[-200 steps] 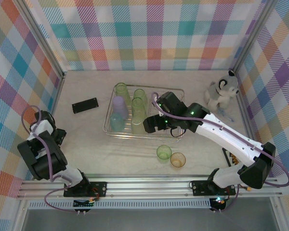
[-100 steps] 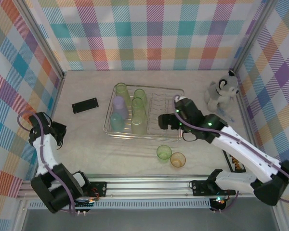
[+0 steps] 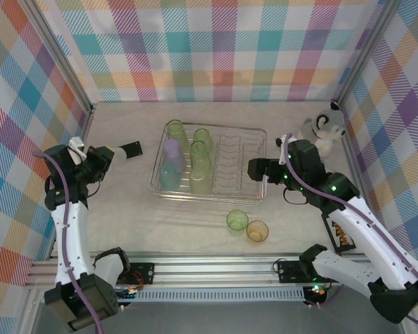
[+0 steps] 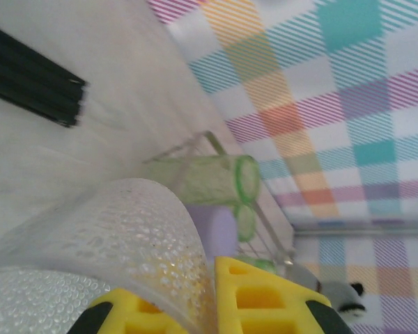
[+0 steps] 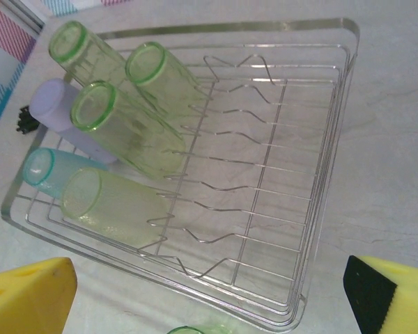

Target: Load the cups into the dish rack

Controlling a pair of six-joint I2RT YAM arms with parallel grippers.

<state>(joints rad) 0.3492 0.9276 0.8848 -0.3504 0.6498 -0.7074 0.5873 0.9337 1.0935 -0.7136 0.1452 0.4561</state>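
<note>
While right wrist shows dish rack (image 5: 230, 26), overhead adds loose cups (image 3: 237, 220); right claw (image 3: 256, 169) wide, left claw (image 3: 108, 156) closed.

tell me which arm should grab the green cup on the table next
Right. The right gripper is open at the rack's right end, close to the green cup. The left gripper is shut and far off to the left.

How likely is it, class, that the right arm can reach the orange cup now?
Probably yes: the right gripper hangs open and empty by the dish rack; the orange cup stands uncovered on table nearby.
</note>
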